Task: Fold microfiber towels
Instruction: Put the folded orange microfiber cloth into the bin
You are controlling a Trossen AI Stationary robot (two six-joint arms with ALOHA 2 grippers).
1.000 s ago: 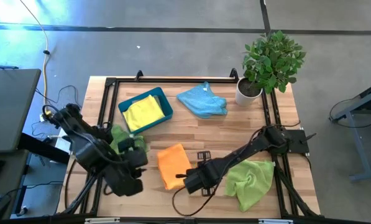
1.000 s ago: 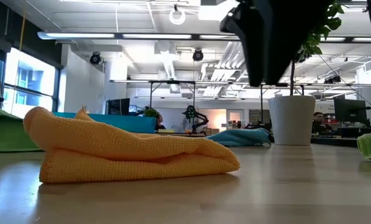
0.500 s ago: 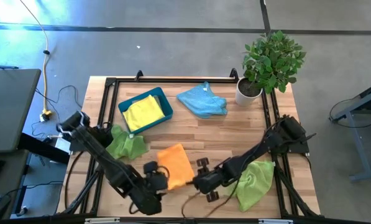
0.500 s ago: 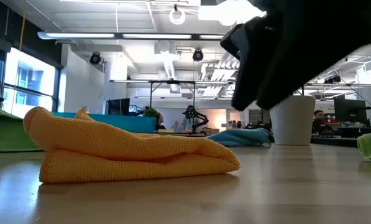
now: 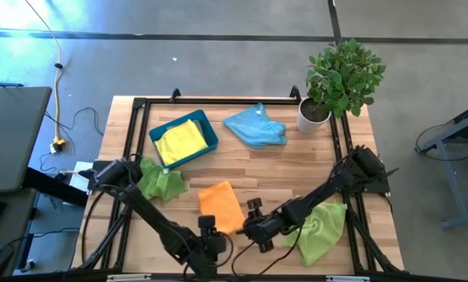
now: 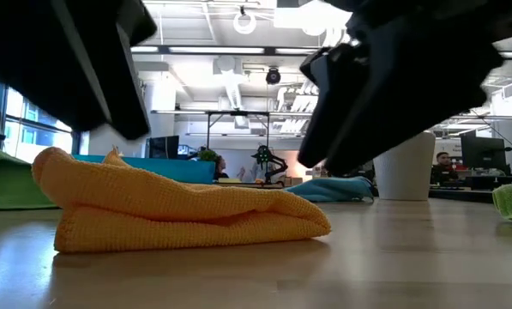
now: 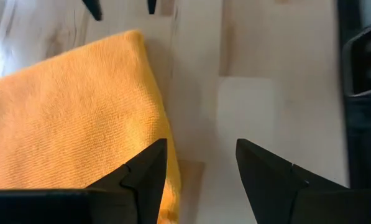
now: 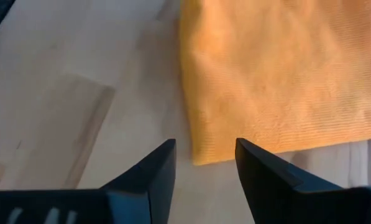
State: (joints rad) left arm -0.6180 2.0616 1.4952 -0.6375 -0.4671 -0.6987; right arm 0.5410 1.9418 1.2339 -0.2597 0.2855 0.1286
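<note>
A folded orange towel (image 5: 220, 207) lies flat on the wooden table, near the front. My left gripper (image 5: 212, 227) hovers open over the towel's near edge; in its wrist view (image 7: 201, 162) one finger stands over the towel's side edge (image 7: 160, 124). My right gripper (image 5: 248, 213) hovers open at the towel's right near corner, which shows between its fingers (image 8: 201, 155). In the low view both grippers are dark shapes above the towel (image 6: 178, 210). Neither gripper visibly touches the cloth.
A teal tray (image 5: 208, 125) holding a yellow towel (image 5: 180, 141) stands at the far left. A light blue towel (image 5: 255, 127) lies at the far middle, beside a potted plant (image 5: 316, 113). Lime green towels lie at the left (image 5: 159, 182) and right (image 5: 318, 227).
My left gripper has swung from the table's left side toward the near edge and down, ending at the orange towel's near edge. My right gripper has tipped its fingers downward and sunk a little beside the towel. The towel has stayed where it was.
</note>
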